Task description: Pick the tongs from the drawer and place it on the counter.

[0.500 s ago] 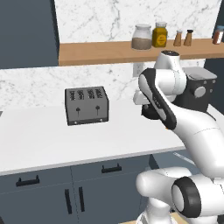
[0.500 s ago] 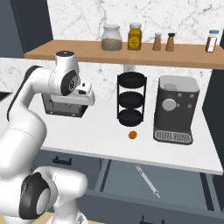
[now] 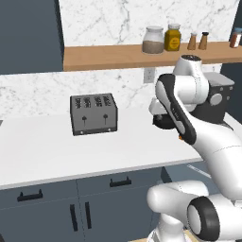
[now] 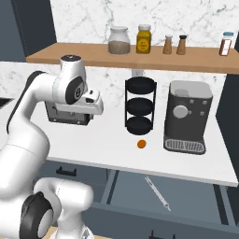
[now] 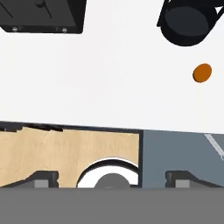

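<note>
The tongs are seen lying in the open drawer, below the counter edge. In the hand view they lie at 3 o'clock of the gripper, well apart; its fingertips are spread wide, nothing between.

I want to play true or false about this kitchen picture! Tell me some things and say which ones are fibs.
1. The tongs lie inside the open drawer. True.
2. The hand is holding the tongs. False: it holds nothing and hangs above the counter.
3. A small orange thing sits on the counter near the black rack. True.
4. The toaster stands on the wooden shelf. False: it stands on the counter.
5. Jars stand on the shelf. True.
</note>
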Motion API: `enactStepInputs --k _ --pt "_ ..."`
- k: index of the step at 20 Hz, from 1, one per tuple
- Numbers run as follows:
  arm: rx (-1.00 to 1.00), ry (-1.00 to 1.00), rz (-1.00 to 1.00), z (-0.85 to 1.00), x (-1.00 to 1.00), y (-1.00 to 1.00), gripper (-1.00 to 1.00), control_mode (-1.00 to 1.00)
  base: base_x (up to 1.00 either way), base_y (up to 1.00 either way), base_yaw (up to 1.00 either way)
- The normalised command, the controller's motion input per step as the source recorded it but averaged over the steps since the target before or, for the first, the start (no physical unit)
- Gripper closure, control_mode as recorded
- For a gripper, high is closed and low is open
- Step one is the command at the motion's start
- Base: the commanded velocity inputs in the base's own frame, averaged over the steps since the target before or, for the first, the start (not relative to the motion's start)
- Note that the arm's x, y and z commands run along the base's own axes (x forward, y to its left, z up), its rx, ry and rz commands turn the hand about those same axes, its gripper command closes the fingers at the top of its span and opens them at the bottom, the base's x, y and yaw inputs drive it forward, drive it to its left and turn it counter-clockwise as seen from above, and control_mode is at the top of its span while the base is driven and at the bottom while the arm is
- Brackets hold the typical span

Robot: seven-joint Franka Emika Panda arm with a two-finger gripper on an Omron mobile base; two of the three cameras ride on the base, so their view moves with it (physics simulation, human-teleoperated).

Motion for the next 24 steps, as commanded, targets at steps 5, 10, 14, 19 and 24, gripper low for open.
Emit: enactStepInputs --k 5,10,14,19,24 --pt "0.0 -0.01 0.0 0.0 -0.3 -0.36 -1.0 -1.0 0.0 0.0 0.0" --pt "0.0 0.0 -0.01 -0.02 -0.26 -0.3 -1.0 -1.0 0.0 0.0 0.0" --pt "0.0 0.0 0.0 -0.02 -0.19 -0.18 -1.0 -1.0 0.0 0.0 0.0" --pt "0.0 0.0 0.0 -0.05 -0.11 -0.1 -1.0 -1.0 0.0 0.0 0.0" --pt "0.0 0.0 0.0 -0.12 -0.15 -0.16 -1.0 -1.0 0.0 0.0 0.0"
